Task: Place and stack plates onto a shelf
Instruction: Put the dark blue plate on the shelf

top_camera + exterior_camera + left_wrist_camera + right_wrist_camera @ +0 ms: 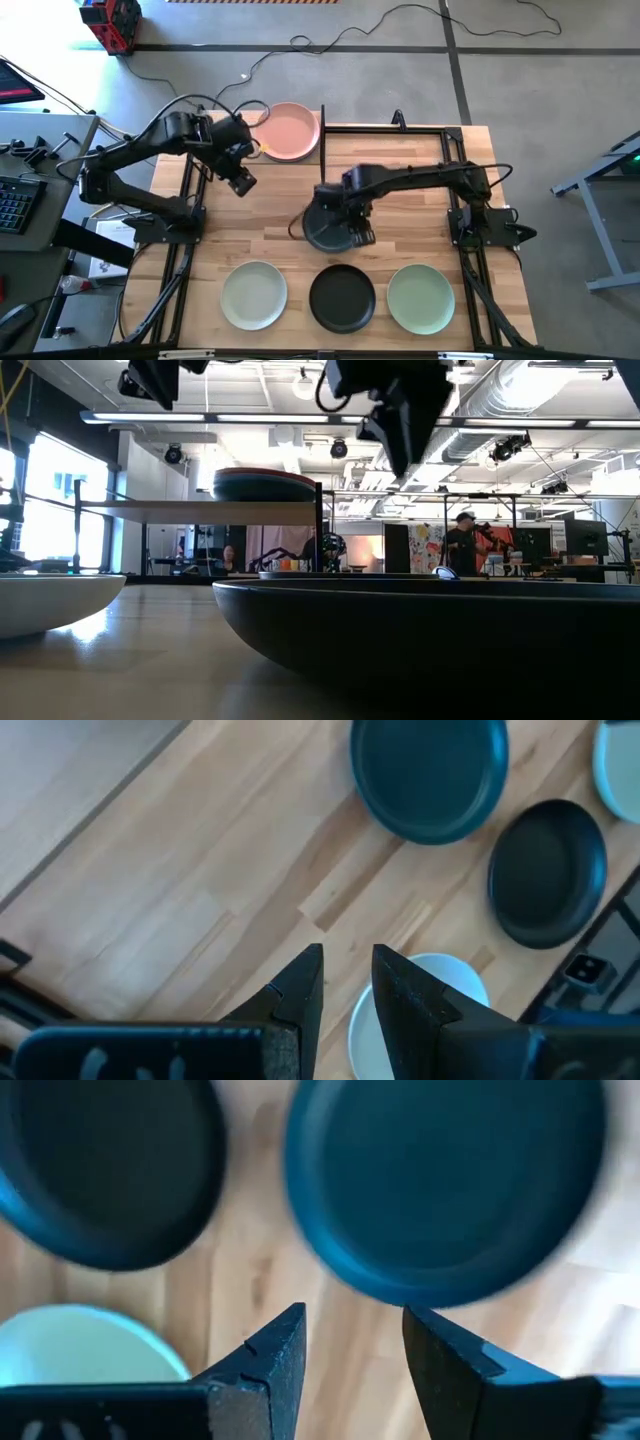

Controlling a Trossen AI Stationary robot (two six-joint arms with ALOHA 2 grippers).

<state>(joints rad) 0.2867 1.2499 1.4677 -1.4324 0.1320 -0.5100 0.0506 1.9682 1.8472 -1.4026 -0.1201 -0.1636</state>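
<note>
A dark teal plate (315, 235) lies flat on the table's middle. My right gripper (350, 1342) hangs open above it, fingers pointing down over its rim (400, 1290), touching nothing. My left gripper (347, 982) is open and empty, high over the table's left part (243, 182). A pale cream-green plate (254, 294), a black plate (342, 297) and a sage green plate (420, 297) lie in a row along the near edge. On the shelf (200, 512) at the far left rests a stack of plates (265, 484) with a pink plate (291, 131) on top.
Black frame rods (400, 128) run along the table's far and side edges. Bare wood lies between the teal plate and the shelf. Beyond the table, the low view shows a room with a person (463, 545) far off.
</note>
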